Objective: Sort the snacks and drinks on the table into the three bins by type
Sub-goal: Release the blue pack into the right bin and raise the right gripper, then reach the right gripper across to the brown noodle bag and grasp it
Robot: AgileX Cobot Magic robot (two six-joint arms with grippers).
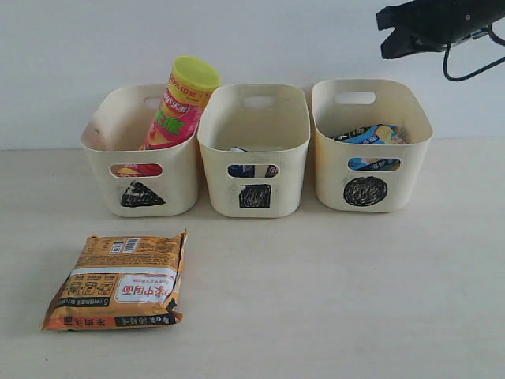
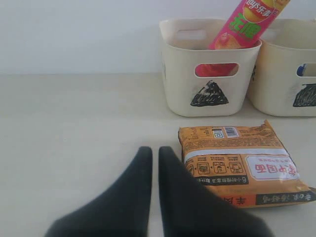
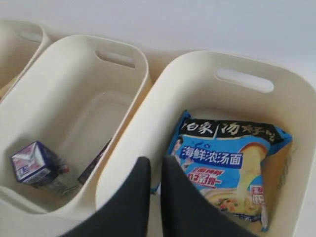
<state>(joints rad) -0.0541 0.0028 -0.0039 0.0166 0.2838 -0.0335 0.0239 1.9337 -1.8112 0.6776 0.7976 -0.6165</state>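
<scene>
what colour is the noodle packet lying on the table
Orange-brown, with a white band; the noodle packet shows best in the exterior view.

We held our left gripper (image 2: pixel 150 150) shut, its two dark fingers (image 2: pixel 133 187) lying side by side with only a thin slit between them and nothing in their grasp. Our right gripper (image 3: pixel 153 162) was likewise closed and empty, its black fingers (image 3: pixel 129 197) pointing left and slightly down. Our right arm (image 1: pixel 430 24) hung high at the upper right of the exterior view, its dark end slanting down toward the left.
</scene>
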